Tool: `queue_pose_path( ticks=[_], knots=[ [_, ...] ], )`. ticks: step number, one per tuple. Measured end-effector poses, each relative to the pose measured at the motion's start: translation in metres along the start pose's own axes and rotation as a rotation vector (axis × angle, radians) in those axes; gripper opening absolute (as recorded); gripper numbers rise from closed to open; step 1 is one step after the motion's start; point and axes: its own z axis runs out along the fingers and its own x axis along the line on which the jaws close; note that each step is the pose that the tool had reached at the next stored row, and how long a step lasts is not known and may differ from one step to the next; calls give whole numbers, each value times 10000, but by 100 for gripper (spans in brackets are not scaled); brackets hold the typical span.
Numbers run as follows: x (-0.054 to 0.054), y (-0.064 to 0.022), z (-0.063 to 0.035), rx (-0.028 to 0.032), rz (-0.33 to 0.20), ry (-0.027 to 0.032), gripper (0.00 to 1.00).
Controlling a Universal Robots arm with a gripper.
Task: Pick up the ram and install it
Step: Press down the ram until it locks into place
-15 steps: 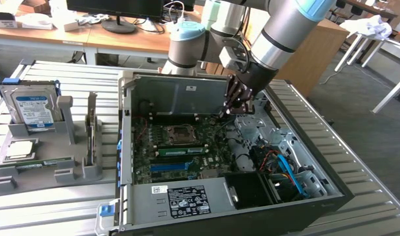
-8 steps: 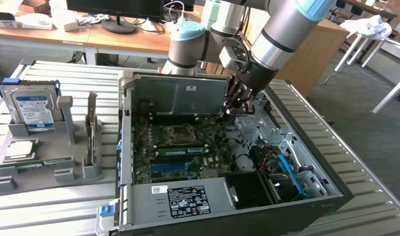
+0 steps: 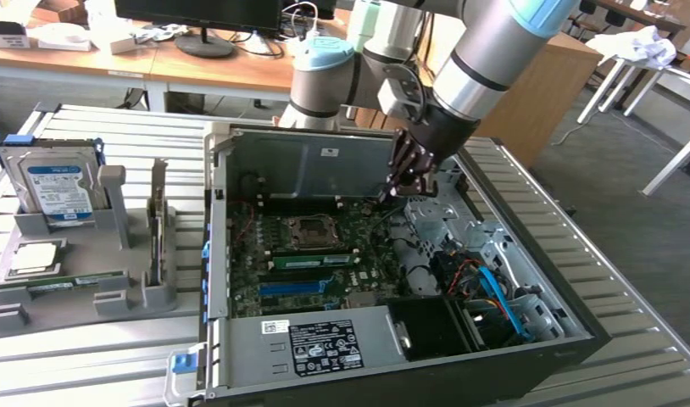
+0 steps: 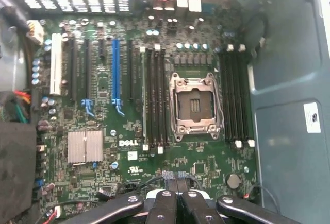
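exterior: black pincer gripper (image 3: 404,188) pressed together, empty, hung over the open black computer case (image 3: 548,335), roomy inside | thin green ram stick (image 3: 64,281) sat on the grey holder rack (image 3: 153,298) | wrist: closed fingers (image 4: 178,203) above the green motherboard (image 4: 103,183), dark slots (image 4: 154,98) bare

You have open room above the motherboard (image 4: 129,147); the raised side panel (image 3: 305,161) and drive cage (image 3: 459,229) hem in the case (image 3: 548,339).

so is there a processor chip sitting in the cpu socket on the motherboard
No, in the wrist view the cpu socket on the motherboard stands open and bare, showing only its contact bed inside the metal frame.
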Motion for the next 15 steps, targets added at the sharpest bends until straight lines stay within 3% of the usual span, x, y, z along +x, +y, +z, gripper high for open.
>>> queue_pose_path(
  ticks=[15],
  knots=[
    [0,-1,5,308,2273,-251,10]
  ],
)
